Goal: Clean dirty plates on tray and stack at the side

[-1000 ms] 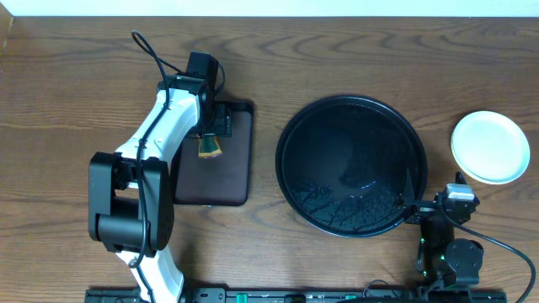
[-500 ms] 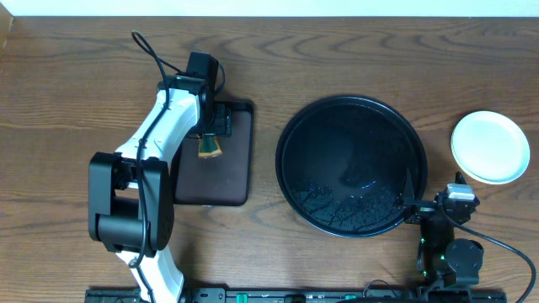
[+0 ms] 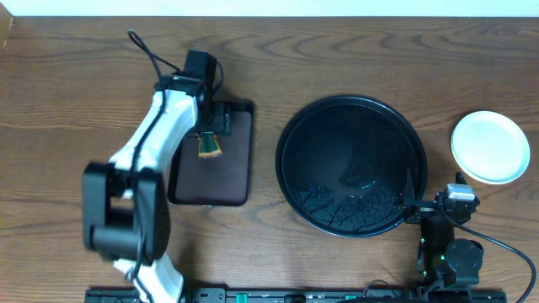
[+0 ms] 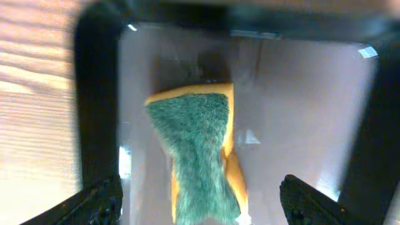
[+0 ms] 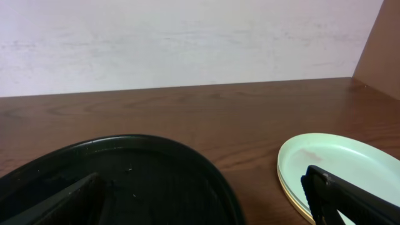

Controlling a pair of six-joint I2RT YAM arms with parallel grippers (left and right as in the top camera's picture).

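Both grippers stand with their jaws spread wide, and we see nothing held in either. Through the left wrist camera, the left gripper hangs over the small brown tray. Its dark fingers are well apart on either side of a sponge. That sponge lies on the tray floor, green scouring face up over a yellow body, and neither finger touches it. From overhead, we place this brown tray on the left part of the wooden table, with the sponge toward its far end under the white left arm. The right gripper sits low at the near right edge of the round black tray, looking across it toward the pale wall. The plates are off the black tray, stacked on the table just to its right and apart from its rim. In the right wrist view we make out a pale mint plate on top with a faint reddish mark, and a yellow rim beneath it. We cannot count further plates in the stack.
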